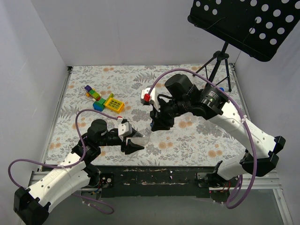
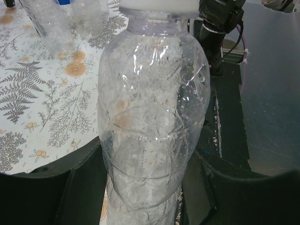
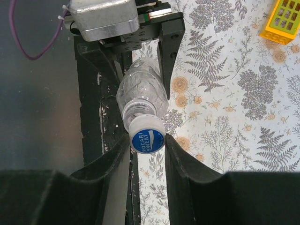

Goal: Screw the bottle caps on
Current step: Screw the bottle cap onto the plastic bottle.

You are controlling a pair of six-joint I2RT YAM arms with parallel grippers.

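Note:
A clear bottle (image 2: 152, 108) without a label fills the left wrist view, and my left gripper (image 2: 147, 192) is shut on its lower body. From above, the same bottle (image 1: 144, 136) lies tilted between the two arms, its neck toward my right gripper (image 1: 156, 123). The bottle cap (image 3: 147, 136), white-sided with a blue printed top, sits on the bottle's neck (image 3: 136, 110). My right gripper (image 3: 146, 143) is shut on the bottle cap, one finger against each side. Two more clear bottles (image 2: 51, 23) stand on the table behind.
Colourful toy blocks (image 1: 96, 96) and a yellow block (image 1: 114, 104) lie at the back left. A black tripod stand (image 1: 218, 61) with a perforated top (image 1: 243, 23) stands at the back right. The table's dark front edge (image 1: 154, 172) runs just below the held bottle.

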